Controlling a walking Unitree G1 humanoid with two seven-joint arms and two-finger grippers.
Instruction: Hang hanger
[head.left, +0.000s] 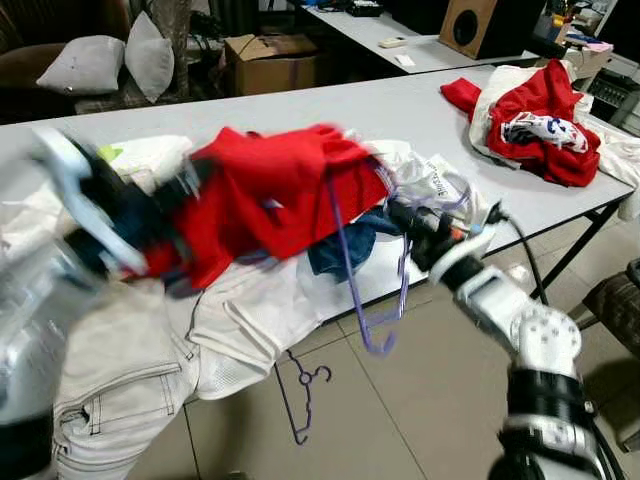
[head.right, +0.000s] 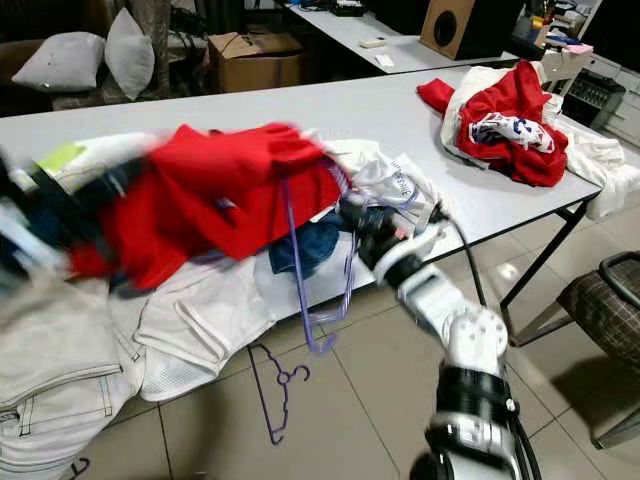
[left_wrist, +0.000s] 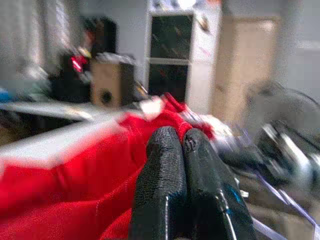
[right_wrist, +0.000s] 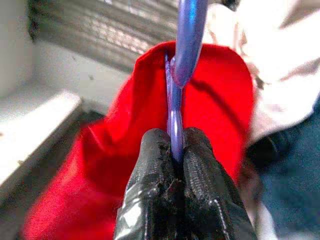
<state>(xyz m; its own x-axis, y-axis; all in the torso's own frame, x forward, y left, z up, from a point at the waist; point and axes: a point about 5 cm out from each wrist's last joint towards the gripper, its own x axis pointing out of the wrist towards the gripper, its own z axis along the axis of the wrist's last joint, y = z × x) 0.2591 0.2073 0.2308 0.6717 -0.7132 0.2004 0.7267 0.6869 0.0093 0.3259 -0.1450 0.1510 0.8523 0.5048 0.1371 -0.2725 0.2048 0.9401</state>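
Overhead, no containers as such; bench (head.left: 330, 100) carries clothes in heaps. Purple hangers: two. One hanger (head.left: 352, 270) hangs off red shirt (head.left: 270, 195) above bench edge, second hanger (head.left: 300, 395) lies on floor below. Right tool (right_wrist: 175, 150) reaches forward from extended arm, fingers pressed on hanger wire. Left tool (left_wrist: 184, 150), raised and blurred, fingers pressed together on red shirt.

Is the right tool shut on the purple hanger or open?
Shut. The right tool has its fingers pressed together around the purple hanger wire, in front of the red garment.
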